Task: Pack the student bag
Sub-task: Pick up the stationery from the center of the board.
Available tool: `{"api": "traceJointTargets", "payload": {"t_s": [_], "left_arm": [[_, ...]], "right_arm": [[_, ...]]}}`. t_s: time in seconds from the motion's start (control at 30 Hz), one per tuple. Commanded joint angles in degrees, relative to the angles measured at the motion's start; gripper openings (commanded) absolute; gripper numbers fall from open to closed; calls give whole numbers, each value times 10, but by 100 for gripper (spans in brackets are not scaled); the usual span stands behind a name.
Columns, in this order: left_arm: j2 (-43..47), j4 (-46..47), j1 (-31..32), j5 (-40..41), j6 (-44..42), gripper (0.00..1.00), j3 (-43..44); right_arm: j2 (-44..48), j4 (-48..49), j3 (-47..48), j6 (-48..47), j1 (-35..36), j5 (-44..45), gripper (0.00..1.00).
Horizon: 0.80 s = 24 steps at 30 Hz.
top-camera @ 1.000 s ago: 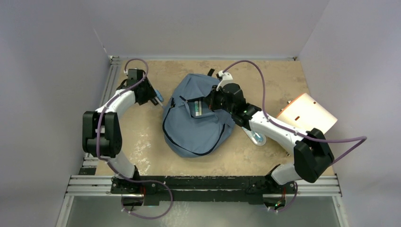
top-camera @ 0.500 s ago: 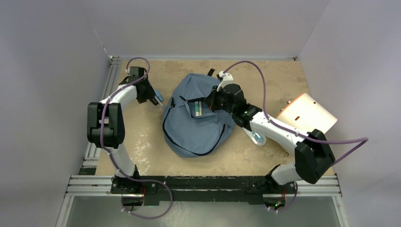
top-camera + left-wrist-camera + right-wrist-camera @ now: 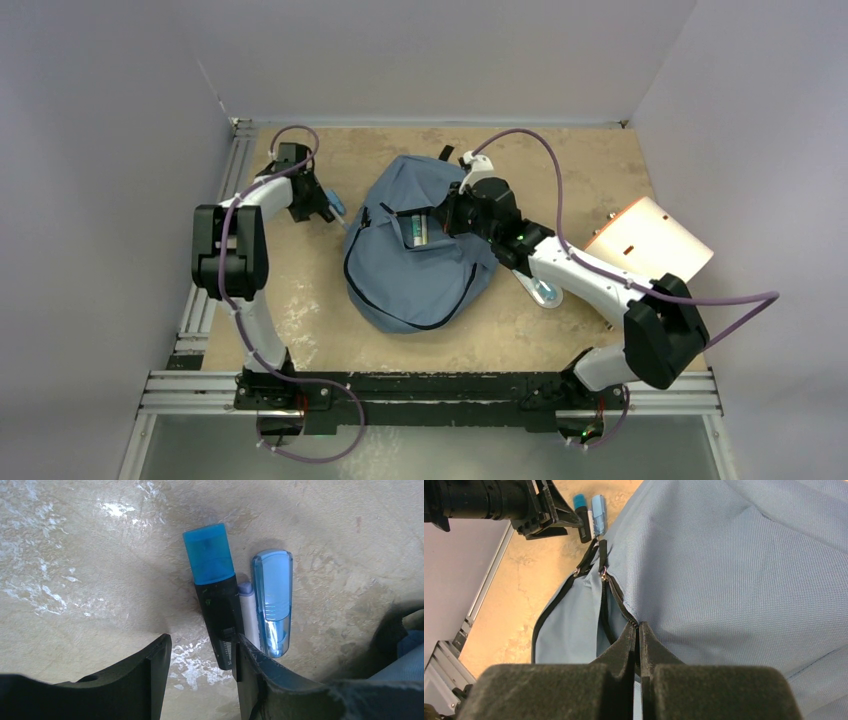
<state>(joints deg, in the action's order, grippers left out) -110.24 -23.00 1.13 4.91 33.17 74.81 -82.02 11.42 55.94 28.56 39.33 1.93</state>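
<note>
The bag [image 3: 415, 285] lies mid-table between the arms. The right claw [image 3: 638, 630] is pinched shut on its zipper edge, probably to hold the pocket open. The left claw [image 3: 200, 647], jaws apart, straddles the end of one marker [image 3: 214, 580], apparently ready to grab it. One white stick [image 3: 246, 591] and one blue case [image 3: 272, 600] lie alongside.

two white arms [image 3: 590, 277] with black joints [image 3: 230, 250] and purple cables [image 3: 520, 131].
</note>
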Motion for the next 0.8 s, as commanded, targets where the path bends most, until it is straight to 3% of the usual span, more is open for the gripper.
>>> {"api": "traceJointTargets", "payload": {"t_s": [0.0, 0.43, 0.77], "left_arm": [[-9, -7, -6, 6, -16, 46, 33], [-31, -26, -7, 2, -14, 45, 56], [29, 31, -9, -27, -17, 44, 26]], "right_arm": [[40, 19, 2, 12, 6, -15, 0], [41, 19, 1, 12, 6, -15, 0], [39, 22, -7, 14, 6, -13, 0]]}}
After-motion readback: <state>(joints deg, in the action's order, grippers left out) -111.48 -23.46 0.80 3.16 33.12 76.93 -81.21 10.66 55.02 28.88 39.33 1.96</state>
